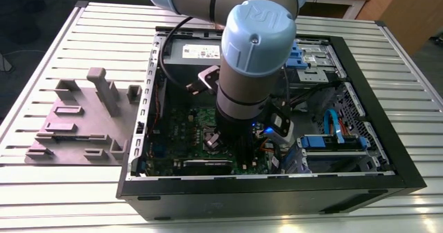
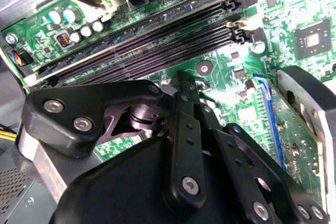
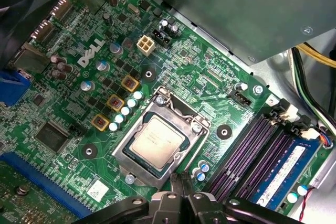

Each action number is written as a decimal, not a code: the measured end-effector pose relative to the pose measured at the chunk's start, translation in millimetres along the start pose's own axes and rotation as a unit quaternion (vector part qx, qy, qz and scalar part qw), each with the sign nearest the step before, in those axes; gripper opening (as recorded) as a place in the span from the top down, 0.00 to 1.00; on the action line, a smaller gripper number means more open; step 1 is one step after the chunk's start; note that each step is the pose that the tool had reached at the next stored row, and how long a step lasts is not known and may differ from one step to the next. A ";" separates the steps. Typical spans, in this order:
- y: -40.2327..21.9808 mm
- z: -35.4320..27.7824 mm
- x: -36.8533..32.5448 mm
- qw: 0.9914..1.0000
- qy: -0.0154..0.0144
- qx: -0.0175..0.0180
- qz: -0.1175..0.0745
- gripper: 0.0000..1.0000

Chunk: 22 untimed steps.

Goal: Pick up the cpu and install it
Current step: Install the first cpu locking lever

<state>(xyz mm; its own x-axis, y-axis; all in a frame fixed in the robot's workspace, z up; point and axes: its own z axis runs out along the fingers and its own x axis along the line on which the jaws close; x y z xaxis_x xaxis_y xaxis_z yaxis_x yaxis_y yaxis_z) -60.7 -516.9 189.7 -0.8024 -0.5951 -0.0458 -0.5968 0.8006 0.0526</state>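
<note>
Cpu (image 3: 157,142) sits in socket (image 3: 160,140), just beyond the gripper (image 3: 181,195); fingertips pinched together, holding nothing. Judgement: verify it lies flat, corners seated.

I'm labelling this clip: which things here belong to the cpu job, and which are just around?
Job:
cpu, seated in its socket
gripper, just beside the socket

Around:
memory stick
empty memory slots
grey power-supply box
grey fixture tray
</note>
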 end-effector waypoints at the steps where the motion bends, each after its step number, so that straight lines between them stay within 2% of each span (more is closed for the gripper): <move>1: 0.1 -1.5 -0.1 1.000 0.000 0.000 0.000 0.90; 7: 0.7 -14.8 -0.7 1.000 0.001 0.000 0.000 0.90; 15: 3.2 -15.3 -0.9 1.000 0.001 0.000 0.000 0.90; 22: 12.5 -15.2 8.4 1.000 -0.002 0.002 0.000 0.90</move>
<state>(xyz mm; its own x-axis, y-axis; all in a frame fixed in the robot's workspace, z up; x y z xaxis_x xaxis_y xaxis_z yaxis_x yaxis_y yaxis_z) -75.1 -513.0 205.1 -0.8027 -0.5943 -0.0491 -0.5962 0.8014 0.0478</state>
